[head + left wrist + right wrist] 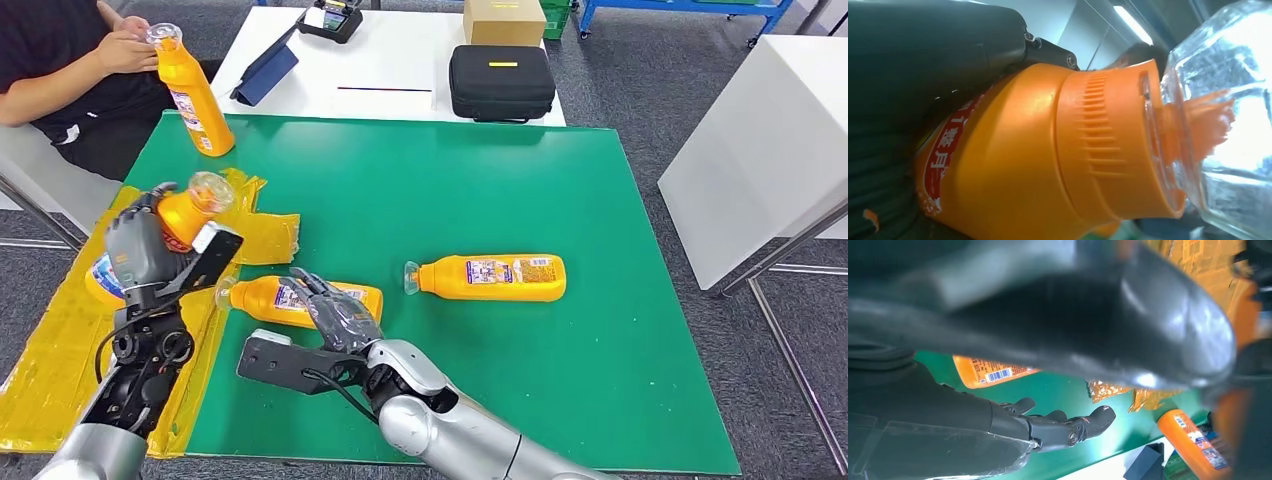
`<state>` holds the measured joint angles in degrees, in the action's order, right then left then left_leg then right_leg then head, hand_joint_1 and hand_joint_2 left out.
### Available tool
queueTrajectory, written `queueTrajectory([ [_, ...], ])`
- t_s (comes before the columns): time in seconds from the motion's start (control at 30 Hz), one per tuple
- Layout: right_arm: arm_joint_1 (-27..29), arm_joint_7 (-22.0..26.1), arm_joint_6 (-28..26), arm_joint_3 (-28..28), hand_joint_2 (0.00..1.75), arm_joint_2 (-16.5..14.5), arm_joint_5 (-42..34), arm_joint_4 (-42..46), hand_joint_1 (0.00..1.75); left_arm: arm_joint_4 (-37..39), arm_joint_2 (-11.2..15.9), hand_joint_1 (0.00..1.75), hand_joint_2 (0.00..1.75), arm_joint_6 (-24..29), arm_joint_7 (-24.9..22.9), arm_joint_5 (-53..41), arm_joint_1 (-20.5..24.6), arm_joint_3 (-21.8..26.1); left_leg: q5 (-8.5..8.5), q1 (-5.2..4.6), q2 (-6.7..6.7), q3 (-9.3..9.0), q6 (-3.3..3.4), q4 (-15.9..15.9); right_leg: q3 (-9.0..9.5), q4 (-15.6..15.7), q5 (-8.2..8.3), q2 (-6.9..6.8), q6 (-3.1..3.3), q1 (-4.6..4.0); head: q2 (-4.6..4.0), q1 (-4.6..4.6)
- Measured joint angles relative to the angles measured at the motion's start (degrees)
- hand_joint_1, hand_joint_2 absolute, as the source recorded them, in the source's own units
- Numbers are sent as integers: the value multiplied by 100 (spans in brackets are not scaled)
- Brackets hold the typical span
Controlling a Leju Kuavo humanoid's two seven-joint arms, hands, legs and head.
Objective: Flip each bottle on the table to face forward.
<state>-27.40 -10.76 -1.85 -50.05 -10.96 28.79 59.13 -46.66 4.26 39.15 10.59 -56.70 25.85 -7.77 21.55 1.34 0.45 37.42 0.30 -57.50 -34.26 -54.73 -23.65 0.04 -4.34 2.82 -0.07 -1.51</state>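
Fingers (135, 245) of the left hand (140, 255) are wrapped around an orange bottle (180, 215) and grip it, lifted over the left edge of the green mat (480, 190); its clear cap points away from the robot and upward, and the hand covers most of its label, so I cannot tell which way it faces. From the left wrist the same bottle is very close, only the orange shoulder, part of the red label, the ribbed neck and the clear cap (1228, 115) can be seen, and the fingers are dark and blurred. On the mat, the right hand (335, 315) has its fingers spread and holds nothing; it lies over the near side of a second bottle (300, 300), which rests on its side, and if it really touches the bottle I cannot tell. In the right wrist picture a big dark blurred shape covers the upper half, and under it the fingers (1073, 425) stretch out above the mat. A third bottle (490, 277) lies on its side near the middle of the mat, cap toward the left, label visible but too small to read. A fourth bottle (192, 95) stands at the far left corner, with a person's hands behind it; the person is cut off by the picture edge. Crumpled yellow sheet (50, 370) lies under the left arm. Behind the mat, on the white table (400, 60), are a black case (500, 82) and a cardboard box (503, 20), partly cut off.
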Motion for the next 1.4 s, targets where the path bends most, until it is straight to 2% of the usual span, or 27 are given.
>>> queueTrajectory([
  [0.07,-8,4,41,-1,0,-11,0,-8,0,481,-4,175,175,-9,-135,-304,102,-77,0,0,3,0,0,0,-2,0,1,3,0,0,0,-1],
  [0.1,-15,4,57,-1,0,-13,1,-16,0,685,-10,168,131,-32,-169,-392,132,-121,0,0,4,0,0,0,-3,0,1,4,0,0,0,0],
  [0.2,-50,0,115,1,0,-13,60,-58,0,1126,-40,37,0,-301,-203,-468,163,-215,0,0,4,1,0,0,-4,0,1,3,0,0,0,0],
  [0.23,-62,-8,139,2,44,-12,126,-78,0,1237,-50,0,0,-434,-238,-502,165,-240,0,0,4,2,0,0,-4,0,1,3,0,0,0,0],
  [0.33,-77,-54,186,4,175,-12,449,-152,0,1448,-69,0,0,-712,-341,-615,156,-302,1,0,3,3,0,0,-4,0,1,3,0,0,0,0],
  [0.47,-96,-136,224,16,175,-12,855,-282,0,1527,-72,0,0,-789,-328,-619,127,-308,1,0,2,3,0,0,-2,0,-1,1,1,0,0,-1],
  [0.8,-150,-233,263,70,175,-38,1183,-528,0,1590,-78,0,0,-808,-304,-626,4,-303,0,0,1,3,0,0,-1,0,1,1,1,0,0,0],
  [0.93,-246,-284,335,81,175,-101,1538,-785,0,1514,-108,0,0,-805,-85,-419,-105,-196,0,0,2,3,0,0,-3,-1,0,2,1,0,0,-1],
  [1.13,-465,-118,471,61,175,-402,1717,-1498,0,1014,-219,0,0,-868,517,502,-382,189,0,1,3,4,0,0,-5,-1,0,2,1,-1,0,1],
  [1.27,-607,-32,491,21,175,-562,1588,-2023,0,325,-315,0,0,-1247,942,1525,-689,468,0,1,3,4,0,0,-4,0,-1,1,2,0,0,1],
  [1.4,-793,58,491,-2,175,-668,1381,-2545,0,-534,-379,0,0,-1642,1153,2513,-1060,544,0,0,2,6,0,0,-4,0,-1,1,2,1,0,2],
])
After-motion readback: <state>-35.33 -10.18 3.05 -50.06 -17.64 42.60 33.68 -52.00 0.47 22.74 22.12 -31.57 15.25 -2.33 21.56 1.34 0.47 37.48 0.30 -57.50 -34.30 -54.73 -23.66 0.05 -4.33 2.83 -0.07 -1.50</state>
